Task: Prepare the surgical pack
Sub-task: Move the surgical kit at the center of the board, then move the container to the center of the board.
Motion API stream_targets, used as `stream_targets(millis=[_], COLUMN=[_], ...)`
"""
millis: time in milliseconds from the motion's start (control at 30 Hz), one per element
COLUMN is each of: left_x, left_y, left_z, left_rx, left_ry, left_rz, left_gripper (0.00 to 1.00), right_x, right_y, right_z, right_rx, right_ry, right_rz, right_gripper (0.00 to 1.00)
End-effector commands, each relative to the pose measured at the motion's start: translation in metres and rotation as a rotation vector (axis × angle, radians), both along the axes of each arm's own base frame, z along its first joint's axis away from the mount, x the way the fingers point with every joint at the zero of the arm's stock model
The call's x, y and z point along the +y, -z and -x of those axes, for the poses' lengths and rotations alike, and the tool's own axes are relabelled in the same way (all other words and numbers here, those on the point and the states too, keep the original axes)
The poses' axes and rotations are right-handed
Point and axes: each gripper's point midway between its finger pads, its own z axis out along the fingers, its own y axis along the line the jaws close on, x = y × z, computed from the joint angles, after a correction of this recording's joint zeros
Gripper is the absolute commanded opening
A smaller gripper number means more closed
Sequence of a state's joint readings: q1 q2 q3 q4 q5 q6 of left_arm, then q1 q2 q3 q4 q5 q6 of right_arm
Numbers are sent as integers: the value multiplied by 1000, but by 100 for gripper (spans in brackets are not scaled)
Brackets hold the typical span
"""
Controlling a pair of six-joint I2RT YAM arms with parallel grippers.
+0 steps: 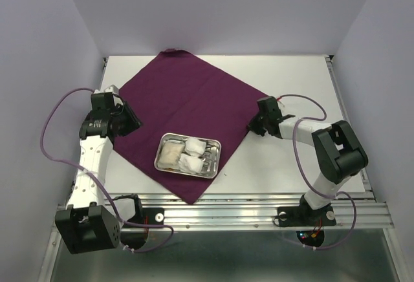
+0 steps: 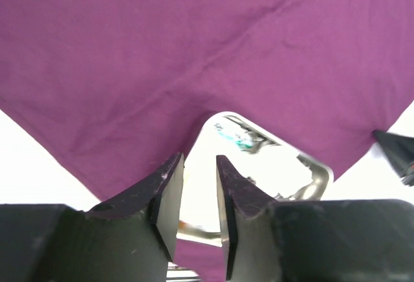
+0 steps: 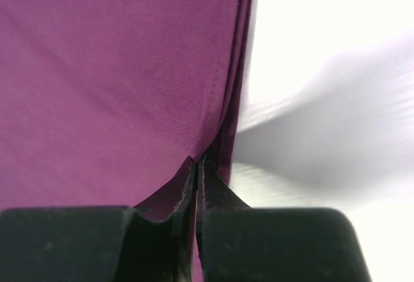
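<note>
**Right corner pinched, left corner not yet taken**

The purple cloth (image 1: pixel 187 101) lies flat as a diamond on the white table (image 1: pixel 291 81), one corner pointing at each arm. That layout suits wrapping, since each arm can fold its own corner inward. The steel tray (image 1: pixel 169 136) sits on the cloth's near half, between the two arms. It holds white gauze pads (image 1: pixel 184 154) on the left and thin metal instruments (image 1: pixel 210 159) at its right end.

The right gripper (image 3: pixel 196 165) is at the cloth's right corner with its jaws pressed together on a fold of the hem. The fabric rises into the pinch, so this corner looks ready to be lifted over the tray.

The left gripper (image 2: pixel 198 165) is at the left corner, aimed across the cloth toward the tray. Its jaws stand partly apart with a clear gap between them. I can see nothing caught there (a strip of purple low in the gap may only be cloth lying beyond).

The fold itself appears not yet begun.
</note>
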State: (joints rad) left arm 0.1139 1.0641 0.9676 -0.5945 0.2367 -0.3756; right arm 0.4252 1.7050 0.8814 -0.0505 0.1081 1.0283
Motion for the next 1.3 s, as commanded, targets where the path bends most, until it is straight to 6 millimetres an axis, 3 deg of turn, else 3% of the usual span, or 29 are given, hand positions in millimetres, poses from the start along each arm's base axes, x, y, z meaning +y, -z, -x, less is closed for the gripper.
stream_targets(millis=[0,167,267,433,567,767,1067,1267], left_x=[-12,-33,-62,-86,-92,-107,-115,-116], left_y=[8,21,35,62,86,100,115,117], left_z=[-3,-1,7,19,26,28,16,5], left_rx=[9,43,84,164,233,272,301,298], left_ry=[71,147,255,350,379,407,394,369], left_rz=[-3,-5,-2,-31,-88,-119,-137,-146], left_gripper=[40,53,56,56,56,55,47,29], right_x=[-46,-70,-69,-72,-71,-70,-67,-67], right_y=[-21,-21,-20,-21,-21,-23,-22,-22], right_z=[-21,-22,-20,-21,-21,-20,-18,-15], right_rx=[-92,-92,-88,-89,-88,-92,-86,-85], right_ry=[125,156,147,148,143,138,115,110], right_rz=[39,59,58,55,53,49,39,42], right_gripper=[1,1,1,1,1,1,1,1])
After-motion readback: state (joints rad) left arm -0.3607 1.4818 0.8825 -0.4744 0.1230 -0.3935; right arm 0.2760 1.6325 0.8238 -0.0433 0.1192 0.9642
